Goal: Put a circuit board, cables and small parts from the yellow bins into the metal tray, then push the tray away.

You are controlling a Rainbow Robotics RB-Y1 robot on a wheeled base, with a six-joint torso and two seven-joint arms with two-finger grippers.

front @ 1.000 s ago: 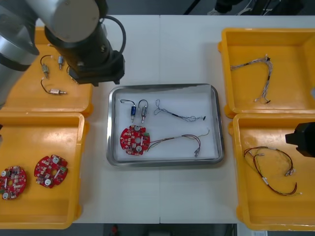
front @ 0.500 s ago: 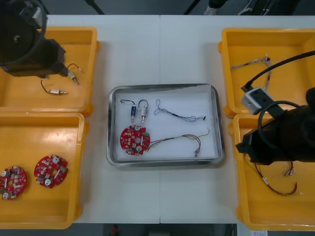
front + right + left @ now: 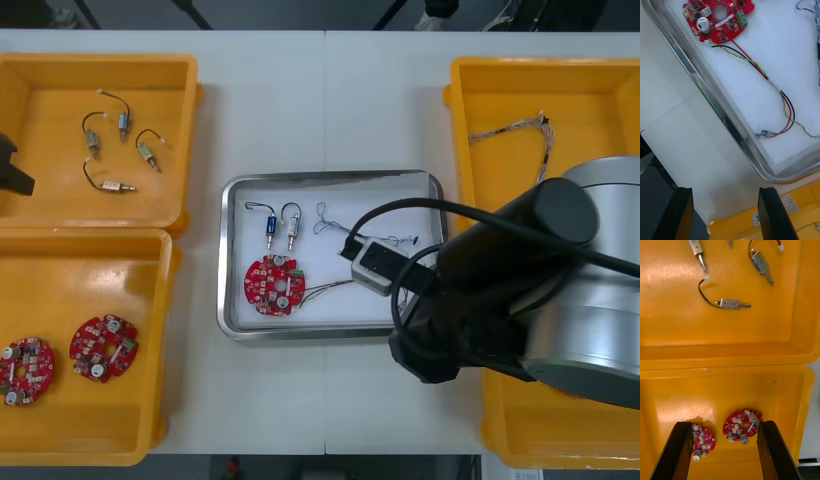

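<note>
The metal tray [image 3: 226, 262], white inside, holds a red circuit board [image 3: 273, 285], two small metal parts [image 3: 281, 225], a blue and white cable [image 3: 345, 231] and a red and yellow cable [image 3: 326, 289]. My right arm [image 3: 520, 300] covers the tray's near right corner. In the right wrist view my right gripper [image 3: 724, 213] is open above bare table just outside the tray rim [image 3: 726, 120], with the circuit board [image 3: 718, 17] and the red and yellow cable [image 3: 767, 78] beyond the rim. My left gripper [image 3: 725, 450] is open over the left bins, above two circuit boards [image 3: 742, 425].
The far left bin [image 3: 40, 200] holds several small metal parts [image 3: 118, 186]. Two circuit boards [image 3: 102, 348] lie in the near left bin [image 3: 100, 280]. A cable [image 3: 510, 128] lies in the far right bin [image 3: 590, 110]. My left arm [image 3: 10, 168] sits at the table's left edge.
My right arm has swung left from the near right bin to the tray's near right corner. My left arm has pulled back to the left edge, uncovering the far left bin.
</note>
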